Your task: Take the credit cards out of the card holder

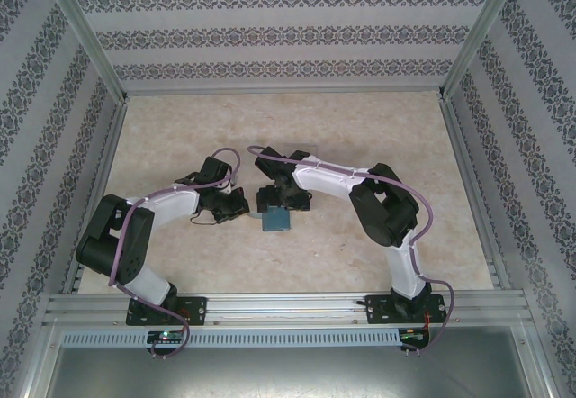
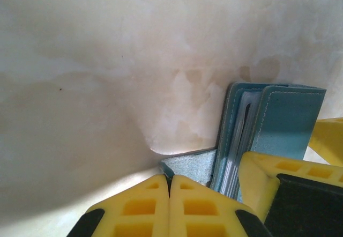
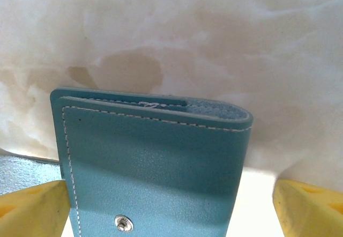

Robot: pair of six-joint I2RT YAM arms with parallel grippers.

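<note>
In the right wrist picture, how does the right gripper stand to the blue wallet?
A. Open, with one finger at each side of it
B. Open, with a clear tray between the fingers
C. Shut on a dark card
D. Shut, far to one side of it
A: the right gripper is open, and its yellow fingers stand one at each side of the blue wallet.

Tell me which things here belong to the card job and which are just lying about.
Job: card holder, card edges inside it, left gripper, right gripper.
Just there: marbled table, patterned walls.
</note>
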